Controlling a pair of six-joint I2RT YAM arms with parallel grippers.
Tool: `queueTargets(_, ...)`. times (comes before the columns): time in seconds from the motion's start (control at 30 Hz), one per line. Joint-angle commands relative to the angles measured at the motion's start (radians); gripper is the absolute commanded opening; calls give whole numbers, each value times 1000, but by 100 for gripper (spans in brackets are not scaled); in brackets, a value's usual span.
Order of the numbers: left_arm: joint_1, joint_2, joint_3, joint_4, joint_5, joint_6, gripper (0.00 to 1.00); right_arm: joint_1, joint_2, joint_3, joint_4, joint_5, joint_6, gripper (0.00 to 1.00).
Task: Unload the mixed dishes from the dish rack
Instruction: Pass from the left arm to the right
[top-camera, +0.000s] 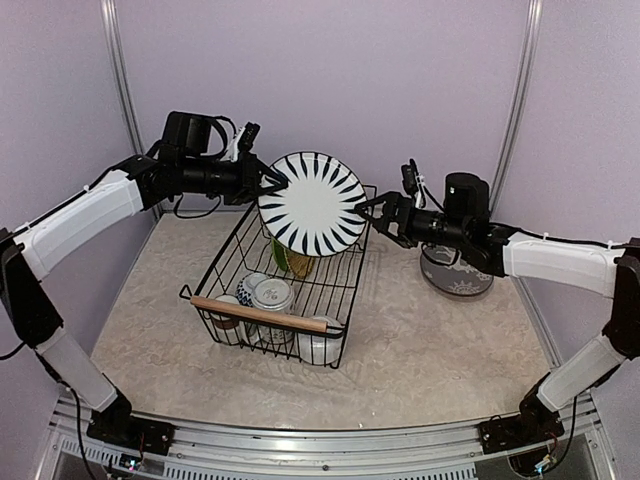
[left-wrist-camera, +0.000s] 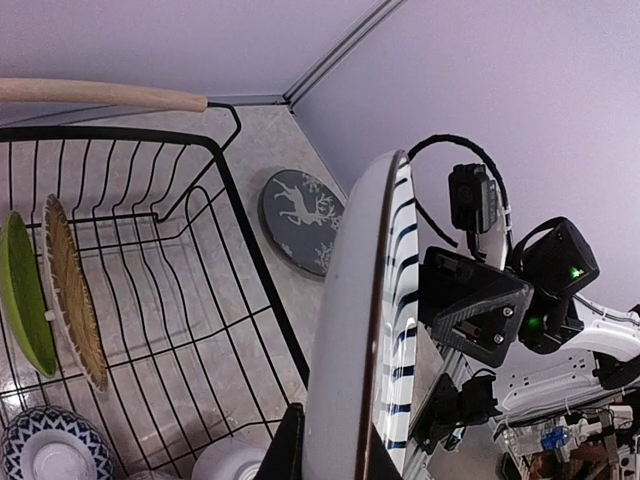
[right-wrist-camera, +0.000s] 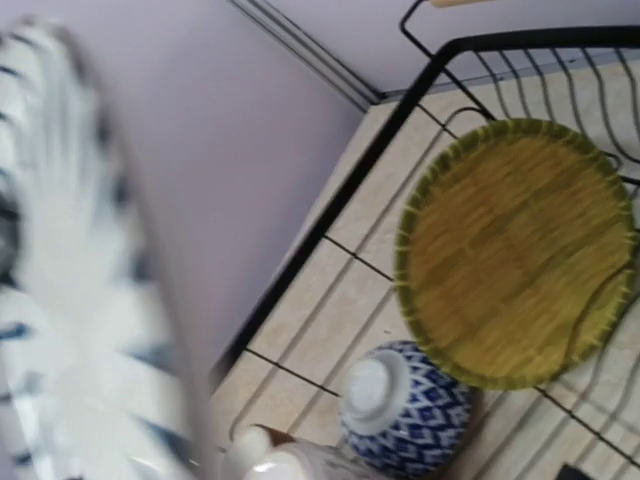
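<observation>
The left pincer (top-camera: 268, 180) is clamping the black-and-white striped plate (top-camera: 313, 203) at its 10 o'clock rim, holding it upright above the dish rack (top-camera: 258, 314), while the right pincer (top-camera: 369, 210), spread wide and empty, is hovering just beside the plate's 3 o'clock edge.

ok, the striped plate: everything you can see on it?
The striped plate is round and glossy like glazed ceramic, with a white centre, dark radial stripes round the rim and a thin brownish edge. It stands on edge, face toward the top camera, held up over the far end of the dish rack. The left pincer is shut on its left rim. The right pincer is open at its right rim; whether it touches can't be told.
</observation>
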Motion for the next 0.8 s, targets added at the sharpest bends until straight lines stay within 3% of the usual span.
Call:
queueTargets(0.0, -24, 57, 81, 158, 95, -55, 0, 11, 0, -14, 132, -51, 80, 96)
queueTargets(0.37, -70, 138, 124, 201, 141, -67, 0, 11, 7, -98, 345, -113, 224, 64)
queueTargets(0.57, -75, 166, 147, 194, 174, -78, 0, 11, 8, -116, 419, -124, 264, 41)
queueTargets(0.67, -73, 167, 157, 157, 157, -68, 0, 10, 3, -121, 442, -125, 279, 23)
queueTargets(0.7, -72, 167, 158, 143, 149, -63, 5, 9, -2, -122, 442, -123, 279, 15)
queueTargets(0.77, -64, 156, 144, 129, 139, -58, 26, 8, -16, -123, 431, -112, 271, 0)
